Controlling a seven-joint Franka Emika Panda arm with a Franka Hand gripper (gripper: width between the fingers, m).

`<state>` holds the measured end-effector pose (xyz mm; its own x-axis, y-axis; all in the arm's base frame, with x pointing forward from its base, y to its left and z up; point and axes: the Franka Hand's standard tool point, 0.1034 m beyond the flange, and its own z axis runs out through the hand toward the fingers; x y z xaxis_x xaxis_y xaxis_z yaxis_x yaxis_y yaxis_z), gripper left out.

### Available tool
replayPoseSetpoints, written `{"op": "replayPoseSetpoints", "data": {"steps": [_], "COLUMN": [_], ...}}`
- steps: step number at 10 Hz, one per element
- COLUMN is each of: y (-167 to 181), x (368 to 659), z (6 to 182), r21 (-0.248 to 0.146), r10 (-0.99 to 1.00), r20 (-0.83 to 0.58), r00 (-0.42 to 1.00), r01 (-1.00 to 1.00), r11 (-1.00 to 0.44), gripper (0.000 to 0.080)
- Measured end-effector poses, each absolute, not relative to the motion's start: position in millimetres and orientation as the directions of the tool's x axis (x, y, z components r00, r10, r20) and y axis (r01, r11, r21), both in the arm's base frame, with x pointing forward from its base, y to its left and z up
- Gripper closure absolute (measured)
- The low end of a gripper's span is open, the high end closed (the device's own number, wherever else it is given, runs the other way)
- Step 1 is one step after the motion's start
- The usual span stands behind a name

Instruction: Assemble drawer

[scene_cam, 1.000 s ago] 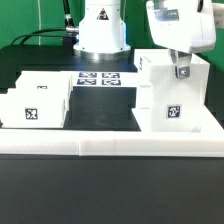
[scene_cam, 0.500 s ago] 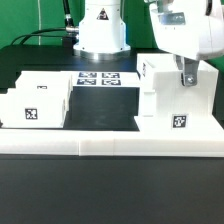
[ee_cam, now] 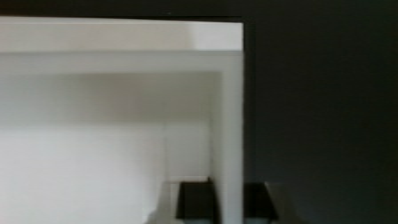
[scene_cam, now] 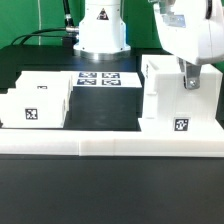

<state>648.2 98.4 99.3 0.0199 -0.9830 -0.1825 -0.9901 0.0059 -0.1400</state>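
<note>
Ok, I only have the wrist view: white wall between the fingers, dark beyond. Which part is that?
Observer: The casing, at the exterior view's right; the gripper grips its top edge.
Operator: Where are the small boxes?
Observer: Both small boxes sit together at the exterior view's left, apart from the casing.
Operator: Anything in front?
Observer: The long white rail runs along the front, close below the casing.

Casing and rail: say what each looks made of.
Casing: likely plastic, matte white; smooth flat faces, crisp edges, no grain. Rail: also looks like white plastic, matte; same even colour, though the picture is too coarse to be sure.
</note>
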Motion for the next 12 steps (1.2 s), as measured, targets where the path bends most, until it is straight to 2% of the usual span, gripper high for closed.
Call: {"op": "replayPoseSetpoints", "data": {"steps": [2, 4, 5, 6, 7, 10, 11, 12], "y": [98.7, 99.2, 99.6, 99.9, 100.2, 100.9, 100.9, 98.9], "x": [648.2, 649.2, 649.9, 650.7, 650.9, 650.9, 650.1, 639.4], "z": [99.3, 100.8, 101.6, 102.4, 102.7, 103.1, 104.2, 112.0], "r21": [-0.142, -0.149, -0.154, -0.158, -0.160, -0.163, -0.168, -0.184], "r10": [-0.983, -0.983, -0.983, -0.983, -0.983, -0.983, -0.981, -0.966], "r20": [-0.181, -0.180, -0.178, -0.177, -0.177, -0.175, -0.171, -0.158], "r00": [0.027, 0.037, 0.043, 0.046, 0.049, 0.062, 0.089, 0.203], "r01": [-0.990, -0.989, -0.988, -0.987, -0.987, -0.986, -0.984, -0.968], "r11": [-0.001, -0.010, -0.015, -0.018, -0.021, -0.033, -0.060, -0.173], "gripper": [0.0754, 0.0402, 0.0402, 0.0216, 0.0171, 0.0154, 0.0154, 0.0151]}}
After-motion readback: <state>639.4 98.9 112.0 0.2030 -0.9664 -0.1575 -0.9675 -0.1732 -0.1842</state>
